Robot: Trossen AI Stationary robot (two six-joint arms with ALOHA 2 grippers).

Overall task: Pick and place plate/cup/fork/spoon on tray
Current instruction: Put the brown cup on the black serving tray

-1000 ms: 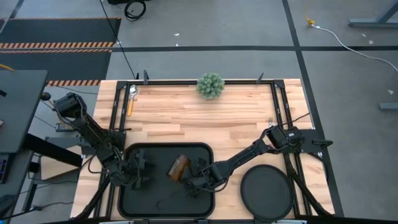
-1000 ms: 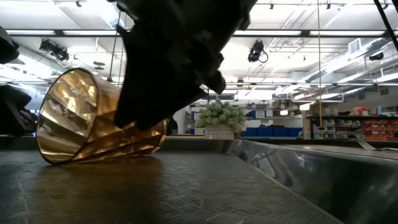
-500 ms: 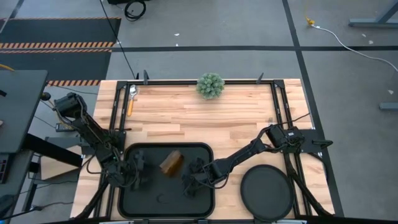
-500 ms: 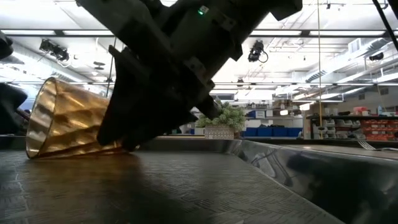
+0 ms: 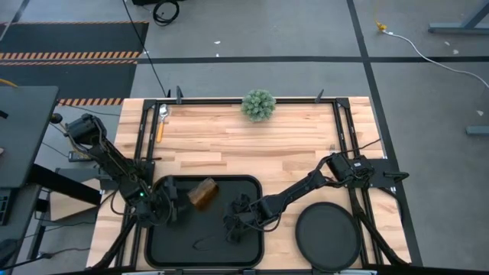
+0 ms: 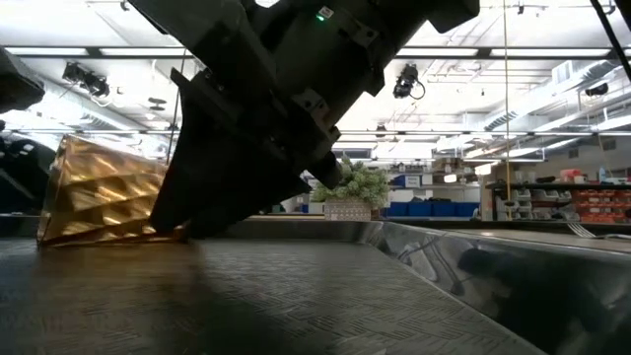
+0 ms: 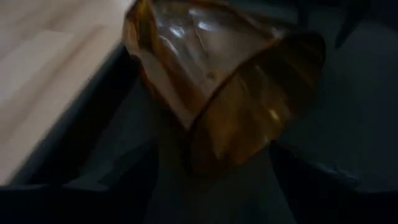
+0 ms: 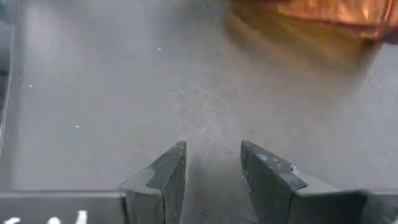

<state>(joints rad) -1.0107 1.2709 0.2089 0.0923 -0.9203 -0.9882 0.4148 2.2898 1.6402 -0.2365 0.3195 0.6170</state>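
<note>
Cup [image 5: 201, 192] lies on its side in the tray [image 5: 252, 243], upper centre-left, just beside the left gripper [image 5: 170, 205], whose jaws stand wide around nothing. Right gripper [image 5: 231, 227], partly parted and empty, sits lower centre. Plate [image 5: 328, 235] lower right on the table. Spoon [image 5: 161, 120] and plant [image 5: 259, 105] along the top edge.

Cup [image 5: 202, 192] farther toward left end effector [image 5: 170, 200]
</note>
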